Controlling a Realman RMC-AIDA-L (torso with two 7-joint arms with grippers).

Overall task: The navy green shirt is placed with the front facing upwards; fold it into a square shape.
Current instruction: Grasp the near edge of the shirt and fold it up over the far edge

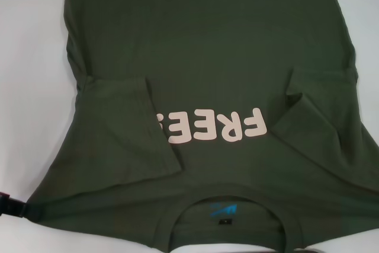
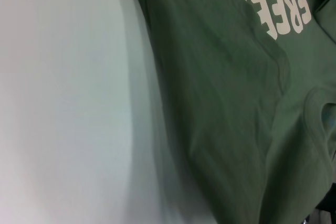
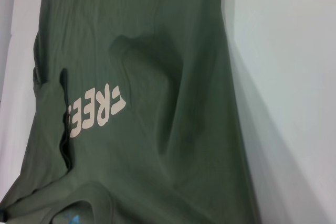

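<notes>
A white tabletop (image 1: 29,57) fills the scene, and most of it is covered by the navy green shirt (image 1: 213,39), a dark olive T-shirt lying front up. Its collar (image 1: 237,205) is nearest the robot and its hem runs out of view at the far end. Both short sleeves are already folded inward over the chest — the left sleeve (image 1: 127,128) hides part of the cream "FREE!" lettering (image 1: 216,127), and the right sleeve (image 1: 314,122) lies just beside the other end of the word. A small blue and black neck label (image 1: 224,211) sits inside the collar.

A dark part, probably the left gripper (image 1: 10,204), shows at the near left corner of the shirt; its jaws are closed, most likely on the cloth. The right gripper is not visible in any view.

Judging the risks: the folded sleeves sit loose and slightly rumpled, so a quick lift of the collar end could let them slide back out. Wrinkles along both side edges could be trapped in the next fold and leave an uneven square. An unequal pull from the two sides would skew the fold line.

Bare tabletop lies open on both sides of the shirt — good room for approach — though the near edge, at the collar, is tight.
</notes>
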